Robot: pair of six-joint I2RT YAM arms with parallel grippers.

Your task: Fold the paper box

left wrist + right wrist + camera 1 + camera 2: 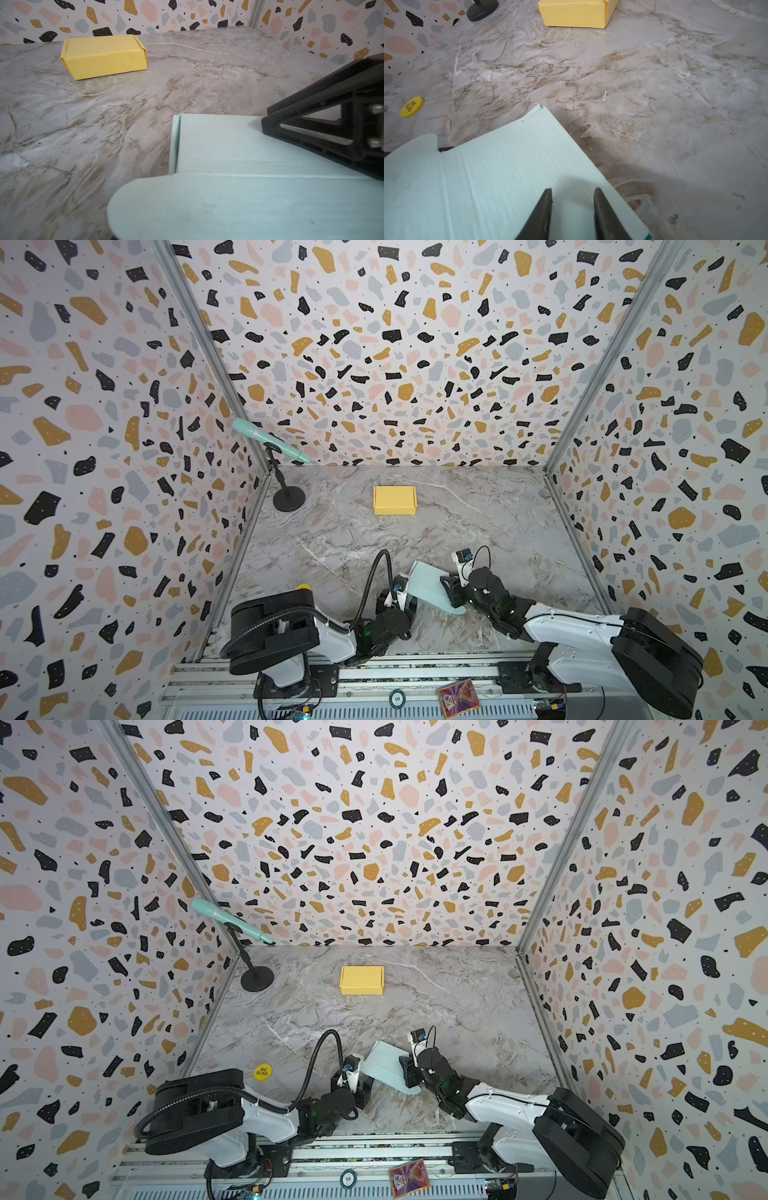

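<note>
Pale mint paper box (432, 587), half folded with rounded flap, under open right gripper (572, 199); left gripper (409, 601) jaws unclear

Matt pale-blue corrugated paper box (500, 178), faintly ribbed; smooth matt yellow card box (104, 56); marble-patterned table (478, 522), scuffed, low sheen; matt black plastic tool fingers (542, 214); glossy yellow plastic chip (412, 106).
</note>
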